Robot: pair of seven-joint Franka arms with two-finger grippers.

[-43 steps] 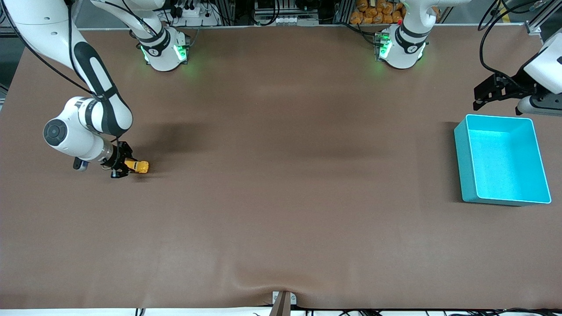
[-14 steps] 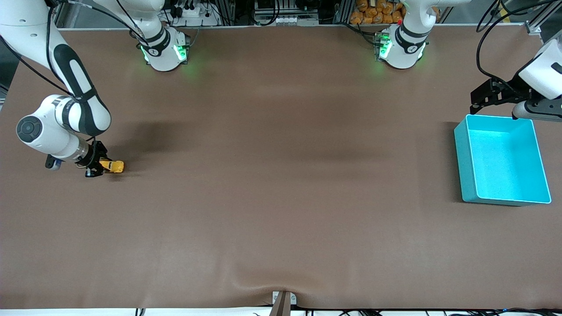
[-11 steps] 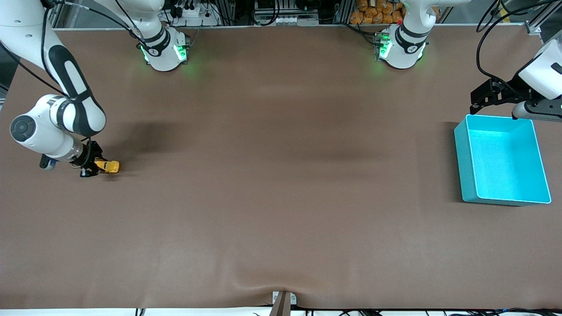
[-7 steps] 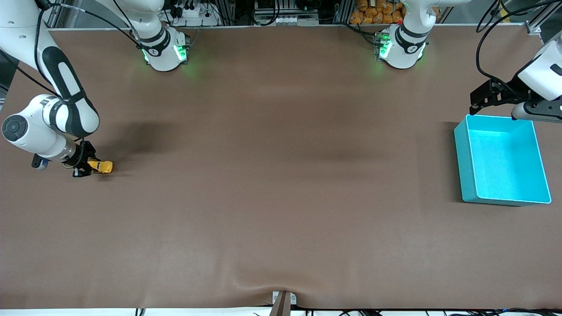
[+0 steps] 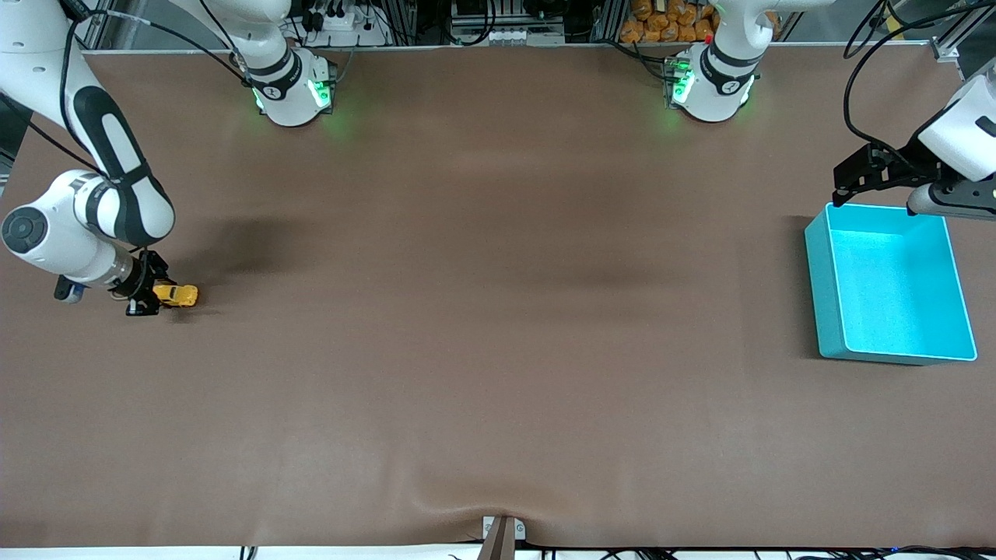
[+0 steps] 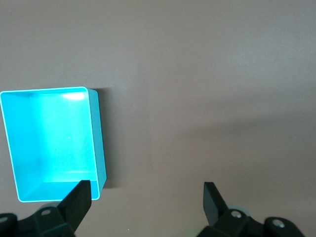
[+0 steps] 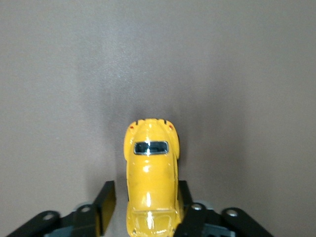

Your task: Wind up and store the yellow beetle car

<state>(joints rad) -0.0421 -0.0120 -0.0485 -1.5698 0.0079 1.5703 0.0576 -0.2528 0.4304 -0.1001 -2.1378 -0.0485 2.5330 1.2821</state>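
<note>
Presently: desk [image 5: 498, 350], brown. Bin [image 5: 945, 299], turquoise, at the left arm's end; left gripper [image 6: 145, 197] waits over its rim, fingers apart. Right gripper [image 5: 148, 292], fingers opening to release the yellow beetle car [image 5: 177, 294], has dragged it backward along the desk toward the right arm's end since earlier frames: winding likely underway, storing pending.

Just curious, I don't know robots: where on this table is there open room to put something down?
Nearly all of the brown table lies bare between the yellow beetle car, being released by the right end effector at the right arm's end, and the turquoise bin at the left arm's end. The left end effector, open, hovers at the bin's rim.
</note>
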